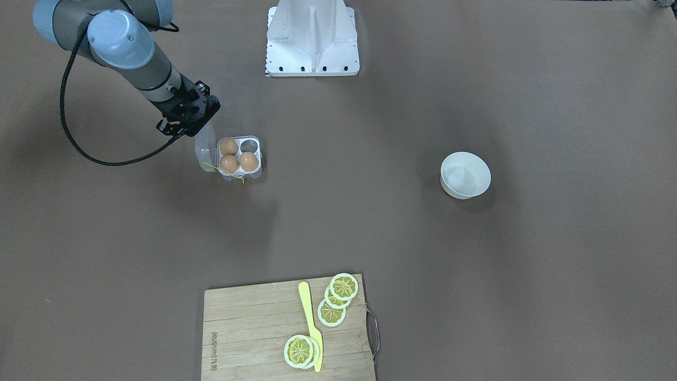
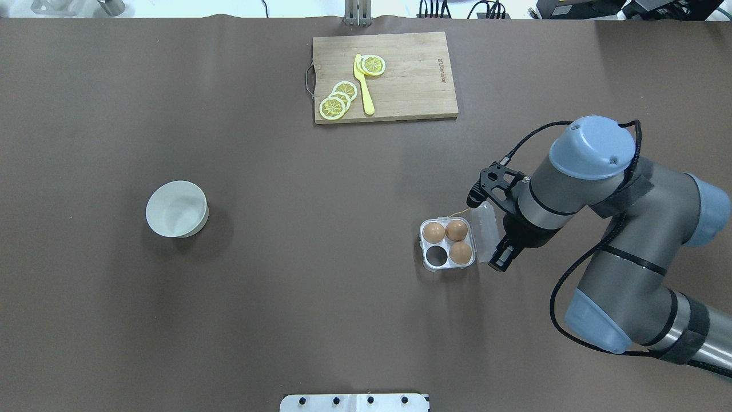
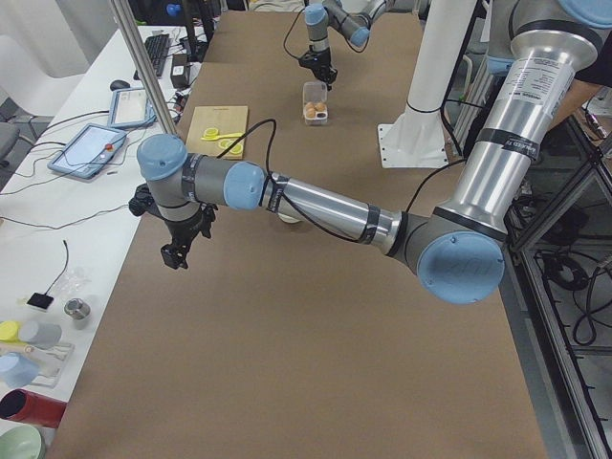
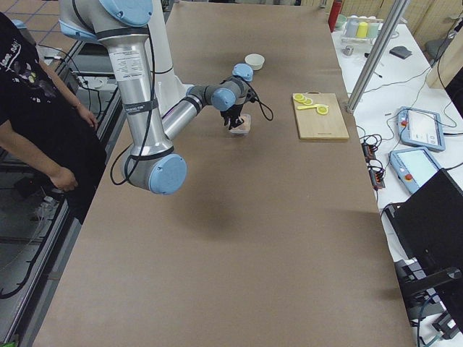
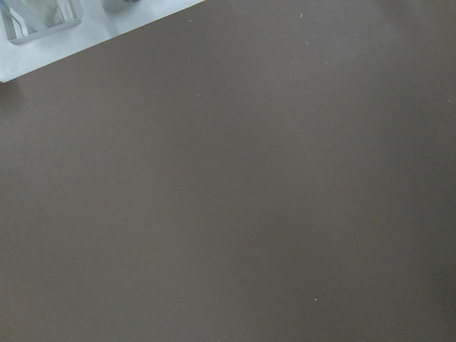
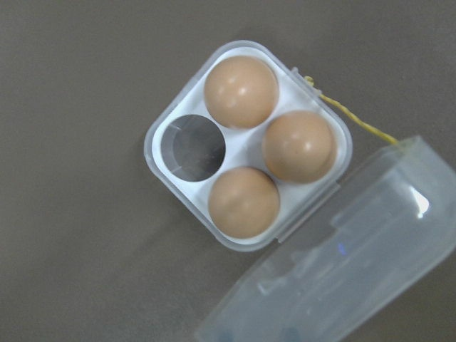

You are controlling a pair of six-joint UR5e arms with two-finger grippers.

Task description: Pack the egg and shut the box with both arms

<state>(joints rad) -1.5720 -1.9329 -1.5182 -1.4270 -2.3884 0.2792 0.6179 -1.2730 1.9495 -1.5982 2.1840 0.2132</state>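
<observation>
Even overhead light; soft diffuse shadows on table (image 1: 476, 275); small glare spot on box lid (image 6: 370, 235).

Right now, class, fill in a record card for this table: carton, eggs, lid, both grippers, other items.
carton: clear plastic, four cells
eggs: three seated, one cell empty
lid: open
right gripper: beside the lid; open or shut unclear
left gripper: far from the carton; open or shut unclear
bowl: white, empty
board: lemon slices and a knife on it
</observation>
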